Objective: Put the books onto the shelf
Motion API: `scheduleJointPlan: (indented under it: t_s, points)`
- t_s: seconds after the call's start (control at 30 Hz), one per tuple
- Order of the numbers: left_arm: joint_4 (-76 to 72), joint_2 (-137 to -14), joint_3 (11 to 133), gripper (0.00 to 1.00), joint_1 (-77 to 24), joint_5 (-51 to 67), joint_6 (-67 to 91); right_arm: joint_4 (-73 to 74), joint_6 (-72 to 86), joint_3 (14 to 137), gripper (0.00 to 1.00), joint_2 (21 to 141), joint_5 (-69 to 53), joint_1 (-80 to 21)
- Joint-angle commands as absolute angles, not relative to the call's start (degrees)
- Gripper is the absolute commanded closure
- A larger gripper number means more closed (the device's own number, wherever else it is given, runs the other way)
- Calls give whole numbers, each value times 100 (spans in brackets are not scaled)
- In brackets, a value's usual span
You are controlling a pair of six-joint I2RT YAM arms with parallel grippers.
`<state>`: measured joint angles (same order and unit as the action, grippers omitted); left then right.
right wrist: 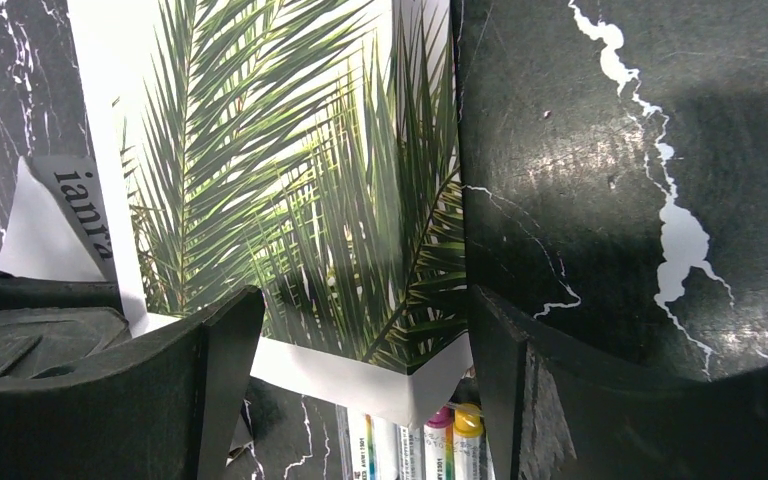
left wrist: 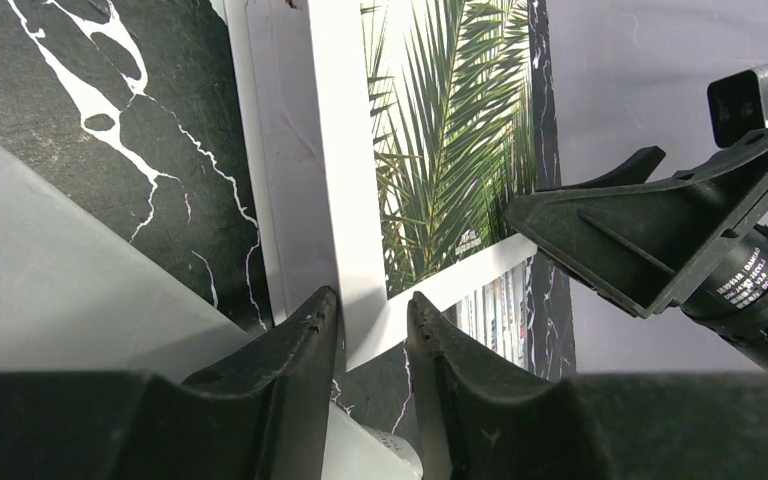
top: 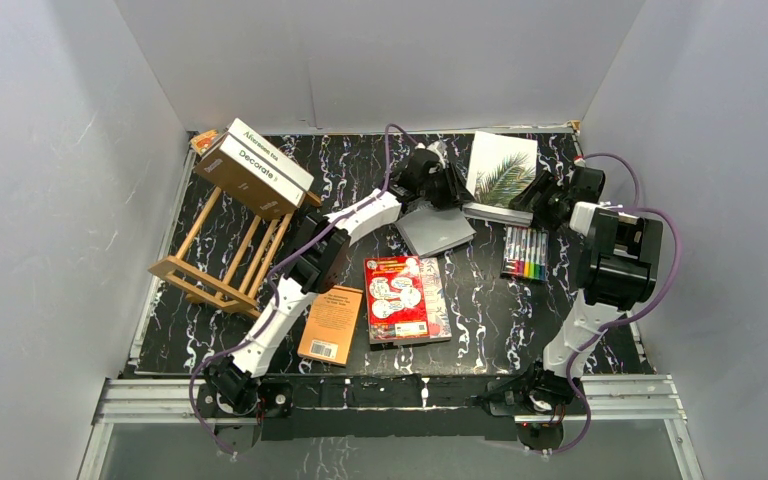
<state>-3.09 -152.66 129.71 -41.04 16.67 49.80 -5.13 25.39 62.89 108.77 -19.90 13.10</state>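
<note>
Left tool [left wrist: 372,302] straddles palm-leaf book [left wrist: 440,150] corner, grip unclear; right tool [right wrist: 365,300] apart; "Decorate" book [top: 253,176] on shelf [top: 208,268].

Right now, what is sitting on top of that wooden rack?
Two books rest on the wooden rack: a brown "Decorate" book and a white book. They cover its top end, so anything beneath them is hidden.
</note>
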Motion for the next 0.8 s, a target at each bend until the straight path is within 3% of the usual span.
scheduleJointPlan:
  t_s: [0.0,0.27,0.33,0.37,0.77]
  points:
    - [-352,-15253,12935,73,-4053,2138,5070,-563,2614,6181,17,10765,-2265,1283]
    - [-593,-15275,12965,83,-3990,2638,5208,-585,2637,6217,17,10696,-2327,1284]
    - [-654,-15275,13002,91,-3990,2768,5223,-580,2661,6206,17,10615,-2261,1283]
    - [-715,-15271,12985,100,-3990,2862,5259,-591,2689,6175,17,10570,-2214,1283]
    - [-1719,-15031,12754,100,-3973,3530,5920,-795,2889,5649,17,9380,-1279,1283]
